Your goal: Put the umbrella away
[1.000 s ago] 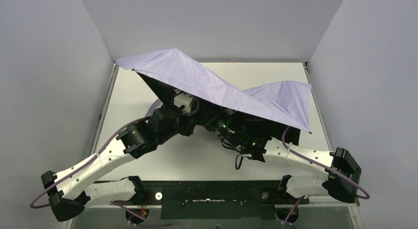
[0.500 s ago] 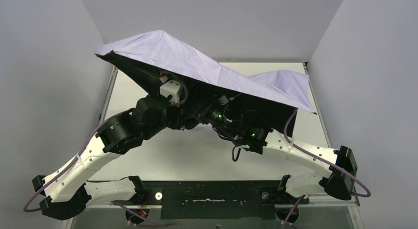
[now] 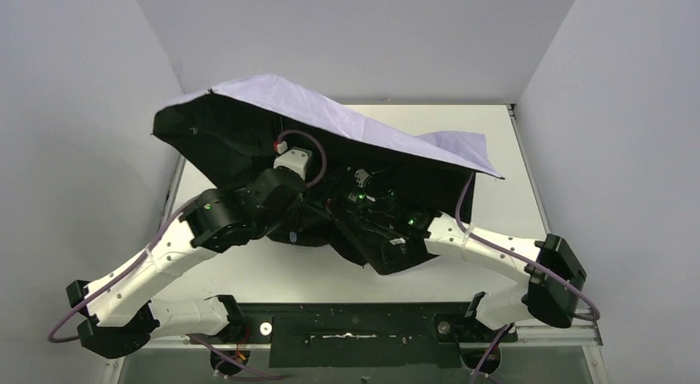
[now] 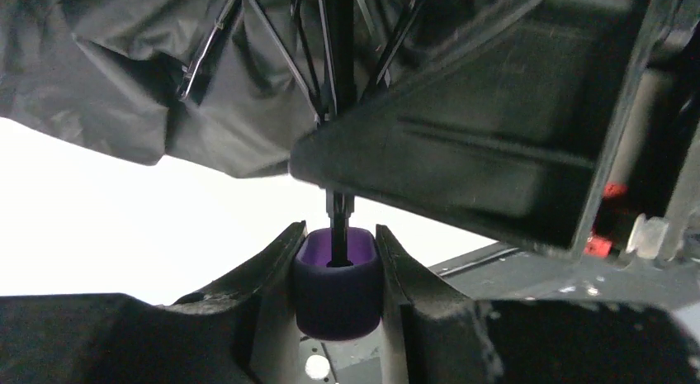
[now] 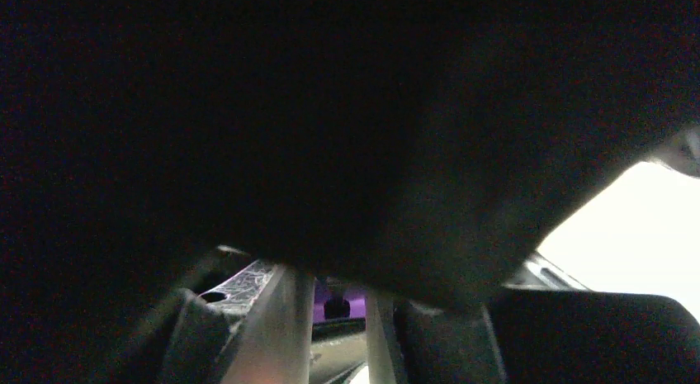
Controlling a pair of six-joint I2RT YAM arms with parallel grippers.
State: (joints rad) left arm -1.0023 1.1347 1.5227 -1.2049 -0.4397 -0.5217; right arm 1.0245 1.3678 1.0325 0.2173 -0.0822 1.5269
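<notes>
At the near edge of the white table (image 3: 516, 144) we note both arms reaching forward and inward, under an open canopy.

Left gripper (image 4: 338, 244): fingers partly closed, clamped on either side of the small rounded purple handle (image 4: 337, 297) of the compact folding umbrella (image 3: 330, 118). Its fabric is pale lavender above with a black lining below.

Thin black shaft (image 4: 339, 62) rises straight out of the handle, away from the left wrist, to the black metal ribs (image 4: 210, 45). So the long axis runs from the left fingers up into the canopy. In our judgement the coming move turns on this: any collapse must travel along that shaft toward the handle, and the left arm has the handle end.

Right gripper (image 5: 332, 308): we think it sits close by on the same axis. A scrap of purple and a dark stub show between its pale fingers (image 5: 285, 314), but we cannot tell whether it grips anything. Its wrist view is nearly all black.

Black wedge-shaped block (image 4: 462, 153), likely right-arm hardware, hides mid-shaft in the left wrist view.

From above, the canopy's black lining is behind both grippers, making them hard to pick out. The canopy is tilted, left side lifted and right edge low over the table. Wrist loop not seen.
</notes>
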